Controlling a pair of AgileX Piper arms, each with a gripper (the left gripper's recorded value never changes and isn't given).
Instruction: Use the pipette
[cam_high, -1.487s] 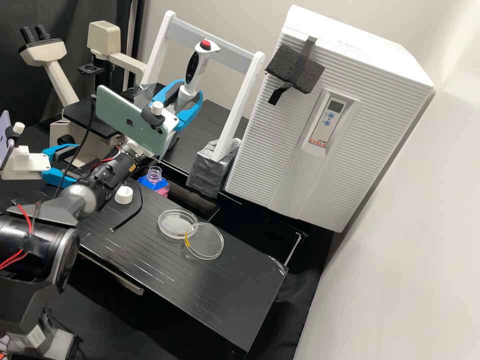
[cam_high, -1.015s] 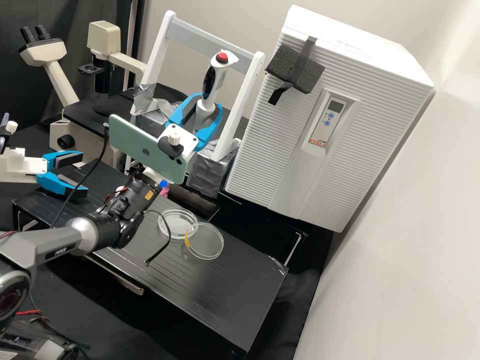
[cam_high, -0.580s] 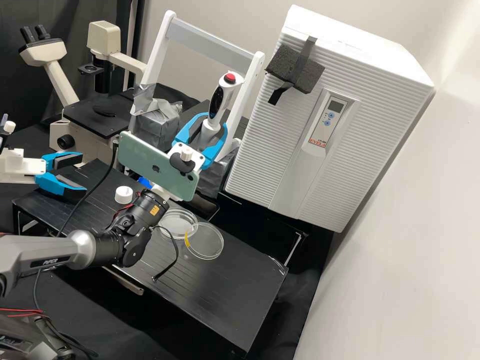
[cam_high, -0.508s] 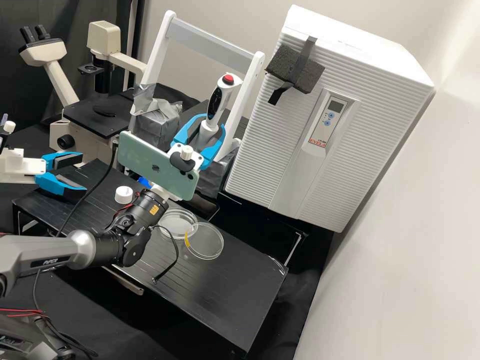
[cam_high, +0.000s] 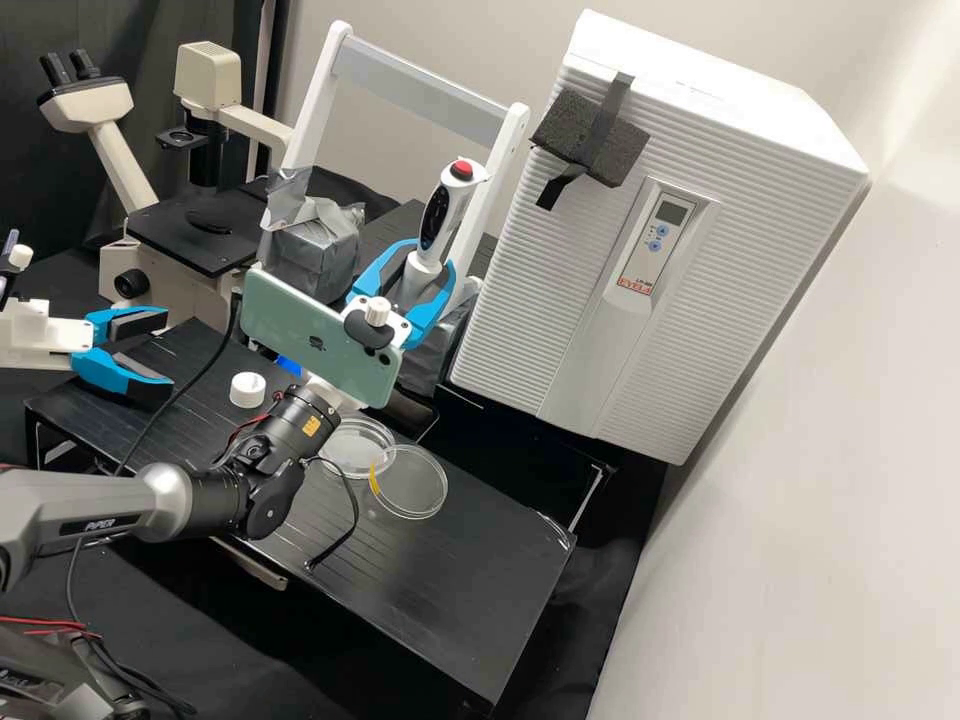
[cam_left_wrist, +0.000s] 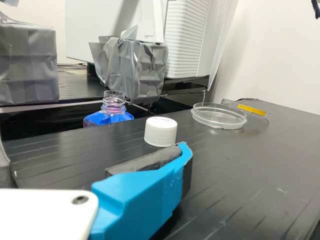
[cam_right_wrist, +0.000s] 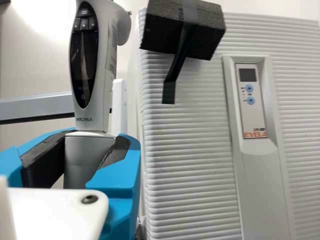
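The pipette (cam_high: 441, 213) is clamped upright in the right tool (cam_high: 406, 291), high up and back from the petri dishes (cam_high: 410, 482), the left tool (cam_high: 122, 346) is kept with fingers apart over the tabletop (cam_high: 450, 580), and with the tip hidden the dishes could be missed or the nearby white post (cam_high: 488, 190) struck.
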